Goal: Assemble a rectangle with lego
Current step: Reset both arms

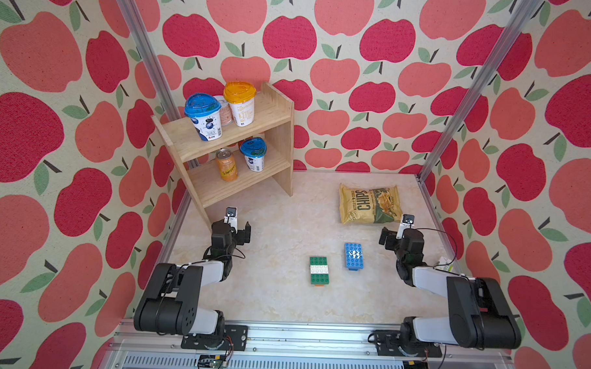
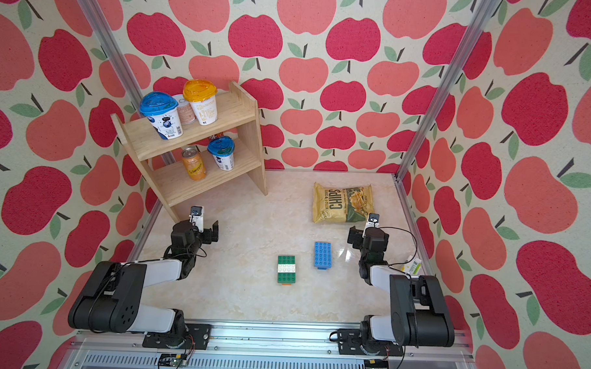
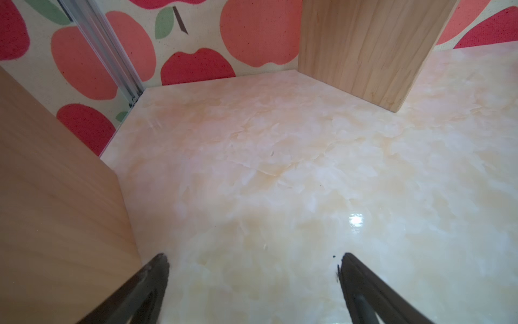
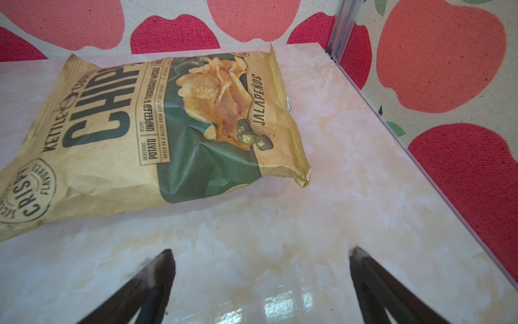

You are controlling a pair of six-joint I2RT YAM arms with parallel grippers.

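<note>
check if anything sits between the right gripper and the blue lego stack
Nothing visible does. The open right gripper points toward the chips bag, which lies beyond it, not in the path. In both top views only bare tabletop separates it from the blue lego stack.

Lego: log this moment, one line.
green-and-white studded lego stack | blue studded lego stack | apart, untouched | left gripper open | right gripper open

A glossy cream marbled worktop (image 3: 280, 168) fills most of the frame. The left gripper (image 3: 252, 259) shows at the bottom edge, its two dark fingers spread wide apart. A pale wooden panel (image 3: 56, 210) stands at the left, a wooden board (image 3: 364, 47) at the upper right, and an apple-print wall (image 3: 196, 42) runs along the top.
</note>
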